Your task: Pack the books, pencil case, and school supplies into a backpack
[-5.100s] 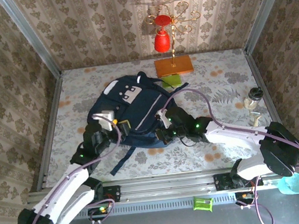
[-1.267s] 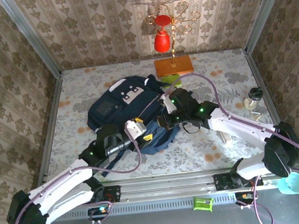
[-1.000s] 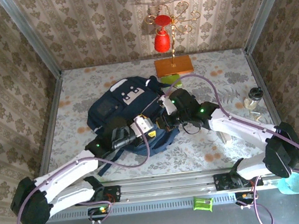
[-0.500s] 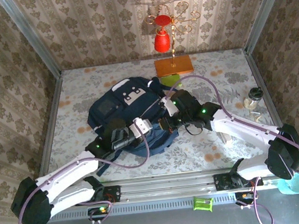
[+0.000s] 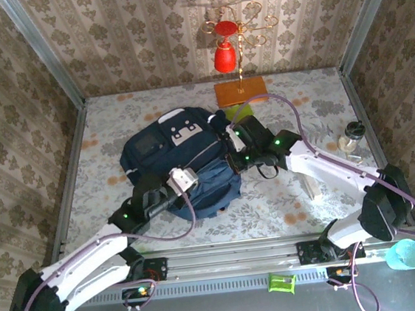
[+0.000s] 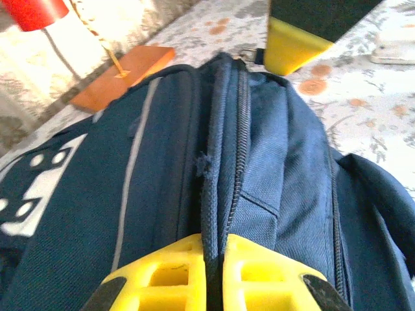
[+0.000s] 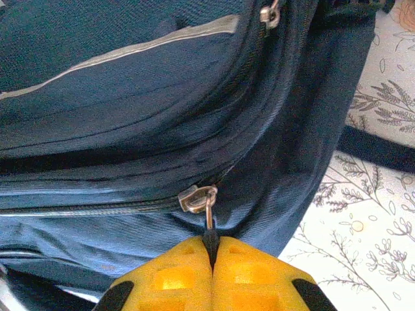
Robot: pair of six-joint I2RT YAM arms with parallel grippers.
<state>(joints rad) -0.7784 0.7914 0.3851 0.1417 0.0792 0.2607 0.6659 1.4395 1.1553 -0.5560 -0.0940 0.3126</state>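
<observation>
The navy backpack [image 5: 170, 148] lies flat in the middle of the table, white-grey patches facing up. My left gripper [image 5: 197, 180] is shut on a ridge of its navy fabric [image 6: 213, 194] beside the zip line, yellow fingers [image 6: 168, 275] pressed together. My right gripper [image 7: 212, 245] is shut on the dark pull tab hanging from the metal zip slider [image 7: 196, 197] at the bag's right side [image 5: 232, 159]. A light green piece of the school supplies [image 5: 238, 110] lies just behind the bag. The books and pencil case are hidden.
An orange slab [image 5: 241, 90] with a gold stem and red bell stands at the back. A small bottle [image 5: 351, 134] sits near the right wall. A green packet [image 5: 280, 283] and a teal cup [image 5: 406, 255] lie beyond the front rail.
My left gripper has closed on the backpack's fabric and drawn slightly left. My right gripper has stayed about where it was, holding the zip pull at the right side of the bag.
</observation>
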